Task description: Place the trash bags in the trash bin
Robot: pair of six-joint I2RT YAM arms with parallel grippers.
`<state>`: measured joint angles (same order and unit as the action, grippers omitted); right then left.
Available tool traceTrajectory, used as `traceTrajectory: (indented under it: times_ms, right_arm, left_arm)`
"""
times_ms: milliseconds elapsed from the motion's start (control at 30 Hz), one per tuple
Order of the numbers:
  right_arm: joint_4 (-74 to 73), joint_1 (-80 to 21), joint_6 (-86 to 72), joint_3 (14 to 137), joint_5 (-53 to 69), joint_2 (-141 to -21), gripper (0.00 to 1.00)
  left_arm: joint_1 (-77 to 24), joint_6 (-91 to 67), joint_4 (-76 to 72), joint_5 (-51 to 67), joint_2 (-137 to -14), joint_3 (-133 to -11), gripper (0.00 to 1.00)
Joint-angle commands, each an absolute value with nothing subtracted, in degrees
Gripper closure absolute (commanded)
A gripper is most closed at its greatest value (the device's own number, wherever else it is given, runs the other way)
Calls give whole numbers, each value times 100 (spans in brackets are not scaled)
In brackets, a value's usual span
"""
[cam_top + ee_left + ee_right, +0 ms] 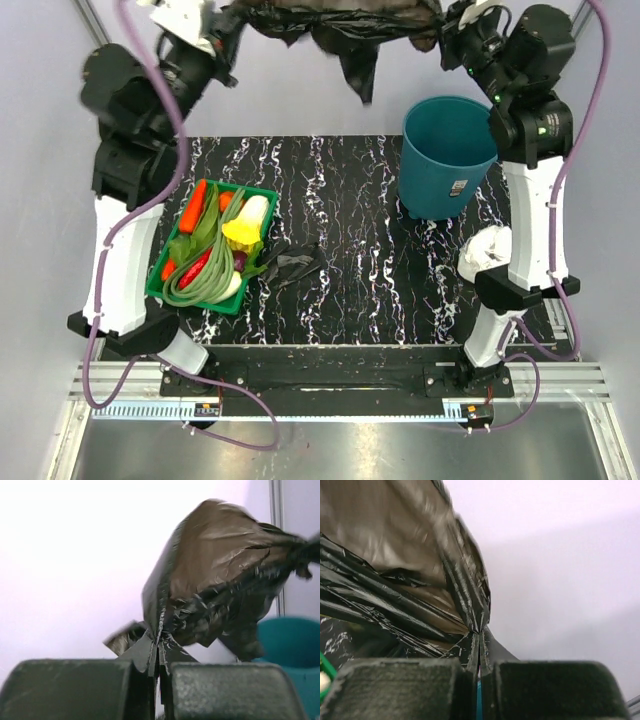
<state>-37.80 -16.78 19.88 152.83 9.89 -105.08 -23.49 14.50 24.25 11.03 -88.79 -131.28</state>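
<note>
A large black trash bag (335,30) hangs stretched between my two grippers high at the back of the top view. My left gripper (228,28) is shut on its left edge (159,645). My right gripper (447,35) is shut on its right edge (479,640). The bag's loose film droops down in the middle. The teal trash bin (445,152) stands upright and open on the table below my right gripper; it also shows in the left wrist view (292,645). A small folded black trash bag (292,262) lies on the table beside the tray.
A shallow green tray (254,274) with carrots, beans, a chilli and other vegetables sits at the left of the black marbled mat (350,210). A white crumpled object (485,250) lies by the right arm's lower link.
</note>
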Motion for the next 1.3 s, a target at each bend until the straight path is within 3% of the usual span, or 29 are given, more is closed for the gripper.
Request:
traceTrajectory:
  times_ms: [0,167,267,500,667,867,1267]
  right_arm:
    - [-3771,-1714,1845,15566,721,-10486,100]
    - [-3473,-1600,2101,15013,71,-10205,100]
    - [-3252,-1556,1846,14748,279,-10090,100]
    - [-4041,-1696,1467,14109,1510,-10362,100]
    - [-4412,-1775,2213,12949,1126,-10310,100]
    - [-3684,-1749,2961,11085,415,-9397,100]
    - [-3735,-1652,3006,10055,97,-8604,100]
  left_arm:
    - [-2382,1010,2259,712,-9202,-13685,100]
    - [-2338,1503,2014,150,-8957,-12510,95]
    - [-2285,1249,1942,420,-8886,-12015,95]
    - [-2294,256,2337,1582,-9280,-12136,92]
    - [-2119,18,2067,1512,-9281,-12164,94]
    - [-1732,-369,1907,958,-9316,-12471,95]
    - [-1187,-862,1881,914,-9352,-12481,91]
